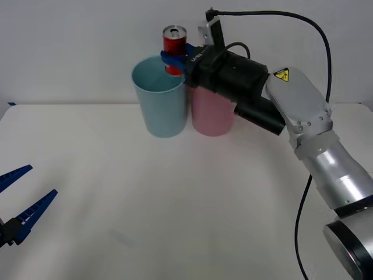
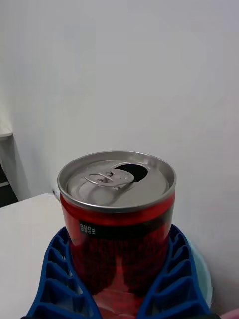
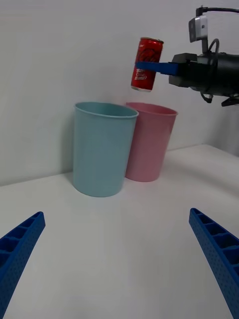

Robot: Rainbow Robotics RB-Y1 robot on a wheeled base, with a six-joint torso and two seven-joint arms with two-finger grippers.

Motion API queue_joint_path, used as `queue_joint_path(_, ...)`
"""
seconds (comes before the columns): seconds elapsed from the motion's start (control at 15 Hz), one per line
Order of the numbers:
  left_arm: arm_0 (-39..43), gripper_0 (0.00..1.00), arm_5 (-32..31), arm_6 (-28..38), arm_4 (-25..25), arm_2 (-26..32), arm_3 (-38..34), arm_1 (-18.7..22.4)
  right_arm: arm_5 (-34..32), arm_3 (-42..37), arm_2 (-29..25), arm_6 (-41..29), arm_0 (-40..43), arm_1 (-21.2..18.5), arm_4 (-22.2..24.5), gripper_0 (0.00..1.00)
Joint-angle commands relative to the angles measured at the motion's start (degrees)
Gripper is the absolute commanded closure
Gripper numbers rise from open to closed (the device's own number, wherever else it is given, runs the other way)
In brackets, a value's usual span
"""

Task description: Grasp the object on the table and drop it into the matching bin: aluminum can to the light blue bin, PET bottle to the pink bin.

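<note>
The right gripper (image 1: 173,60) pinches the can (image 1: 174,48) around its lower body, blue fingers (image 2: 172,276) hugging both sides of the red wall. The can stands upright in the grip, long axis vertical, silver top and pull tab up, at the upper middle of the front view.

The relation that counts is can to bin. In the front view the can hangs over the far rim of the blue bin (image 1: 160,105), toward the side where that bin touches the pink bin (image 1: 211,114). In the left wrist view it looks closer to the seam between the two rims, so whether it is squarely over the blue mouth cannot be told. A release here might clip a rim or tip into the pink one; a small shift toward the blue bin's centre would probably be safer.

The left gripper (image 1: 23,204) waits at the lower left of the front view, fingers spread and empty, well apart from both bins, so the right arm is the one placed to finish.

The table (image 1: 175,210) is plain matte white, bare but for the bins, which stand at its far edge against a pale wall.
</note>
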Motion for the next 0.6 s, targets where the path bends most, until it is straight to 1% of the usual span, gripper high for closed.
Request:
queue_joint_path(0.07, 0.0, 0.00, 0.0, 0.0, 0.0, 0.0, 0.0, 0.0, 2.4, 6.7, 0.1, 0.9, -4.3, 2.5, 0.7, 1.00)
queue_joint_path(0.33, 0.0, 0.00, 0.0, 0.0, 0.0, 0.0, 0.0, 0.0, 6.7, 13.2, 0.8, 1.8, -8.6, 5.3, 0.7, 1.00)
queue_joint_path(0.47, 0.0, 0.00, 0.0, 0.0, 0.0, 0.0, 0.0, 0.0, 11.5, 15.2, 3.6, 1.8, -9.9, 6.2, 0.1, 1.00)
queue_joint_path(0.6, 0.0, 0.00, 0.0, 0.0, 0.0, 0.0, 0.0, 0.0, 15.3, 15.7, 6.1, 1.9, -10.1, 6.5, -1.1, 0.99)
